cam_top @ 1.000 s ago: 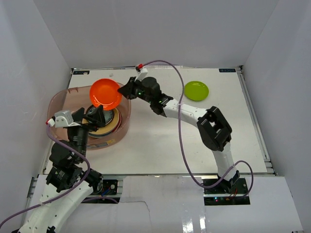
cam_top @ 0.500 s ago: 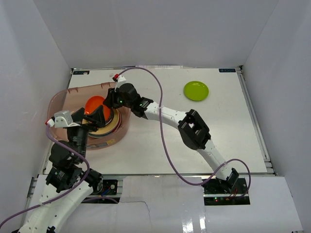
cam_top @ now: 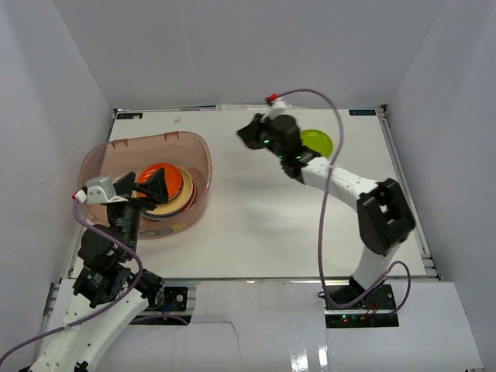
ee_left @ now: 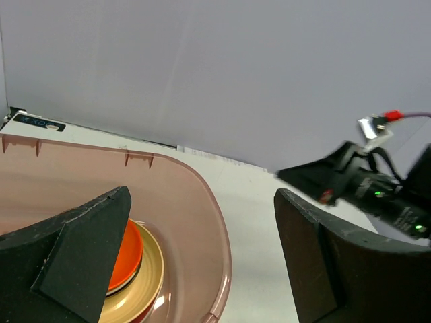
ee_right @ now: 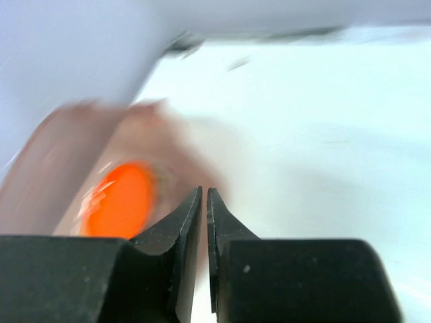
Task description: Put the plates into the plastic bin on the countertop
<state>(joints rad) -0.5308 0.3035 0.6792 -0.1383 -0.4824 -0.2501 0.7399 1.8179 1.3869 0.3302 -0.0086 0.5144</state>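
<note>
Nearest the viewer, the left arm rises from the near edge of the white surface and reaches over the plastic bin. Its left pincer is released, jaws spread wide. It hangs above the plates with nothing between the fingers and touches nothing that can be seen.

Just beyond it, the translucent pinkish-brown bin sits at the left of the surface. Inside it is a stack of plates. The orange plate lies flat on top, over cream and tan rims.

This is the recent change. A second ago the right pincer held the orange plate tilted over the far rim of the bin. Half a second ago it was lowering the plate inside. Now the plate rests on the stack and the right arm has swung away to the right. That plate appears to be done.

Farther back, near the middle of the surface, the right pincer hangs in the air, well clear of the bin. Its wrist camera is blurred by motion, but it shows the two black tips clenched almost together with only a thin slit between them, and nothing gripped.

Farthest, near the back right, the lime green plate lies on the surface just beside the right arm's wrist. It is the only plate visible outside the bin, so it is likely the next one to collect. The pincer would need to open before taking its rim.
</note>
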